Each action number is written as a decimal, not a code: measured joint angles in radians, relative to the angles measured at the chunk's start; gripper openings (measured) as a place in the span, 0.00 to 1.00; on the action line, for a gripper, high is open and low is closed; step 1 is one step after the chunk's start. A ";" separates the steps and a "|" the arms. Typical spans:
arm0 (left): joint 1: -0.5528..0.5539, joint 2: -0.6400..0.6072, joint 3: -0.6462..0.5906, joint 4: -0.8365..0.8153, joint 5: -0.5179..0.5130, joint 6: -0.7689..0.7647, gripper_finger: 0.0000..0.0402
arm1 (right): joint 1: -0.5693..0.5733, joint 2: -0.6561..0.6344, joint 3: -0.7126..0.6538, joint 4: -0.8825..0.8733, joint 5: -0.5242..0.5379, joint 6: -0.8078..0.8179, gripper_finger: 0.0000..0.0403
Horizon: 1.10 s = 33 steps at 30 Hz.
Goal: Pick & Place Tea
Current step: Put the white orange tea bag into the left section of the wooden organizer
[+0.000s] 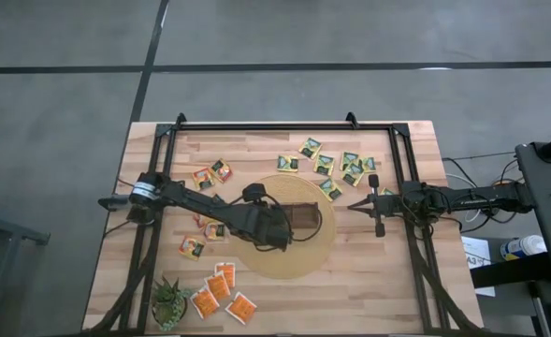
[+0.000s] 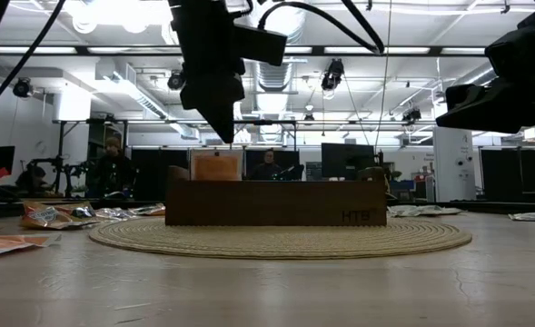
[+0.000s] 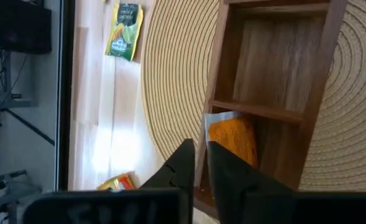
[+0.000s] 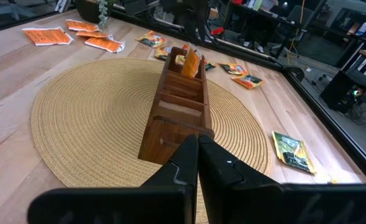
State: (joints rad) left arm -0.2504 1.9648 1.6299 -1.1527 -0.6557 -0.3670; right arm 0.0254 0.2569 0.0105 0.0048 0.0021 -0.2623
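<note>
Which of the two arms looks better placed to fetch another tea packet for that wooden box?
Probably the left. Its gripper hangs over the wooden box, where an orange sachet stands in a compartment, and more orange sachets lie on its side. The right gripper waits shut at the mat's edge.

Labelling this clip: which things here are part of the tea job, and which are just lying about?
Job:
orange sachet standing in the wooden box
loose tea sachets on the table
left gripper above the box

Lying about:
round woven mat
small plant
</note>
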 joint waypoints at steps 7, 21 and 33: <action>0.000 0.000 0.000 0.001 -0.065 -0.002 0.22 | 0.000 0.000 0.000 0.000 0.000 0.000 0.02; -0.032 -0.002 0.099 -0.065 -0.067 -0.103 0.24 | 0.000 0.000 0.000 0.000 0.000 0.000 0.02; -0.191 -0.003 0.168 -0.063 -0.060 -0.208 0.24 | 0.000 0.000 0.000 0.000 0.000 0.000 0.02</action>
State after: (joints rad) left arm -0.4411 1.9614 1.7981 -1.2155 -0.7157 -0.5750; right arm 0.0257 0.2569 0.0101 0.0048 0.0021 -0.2623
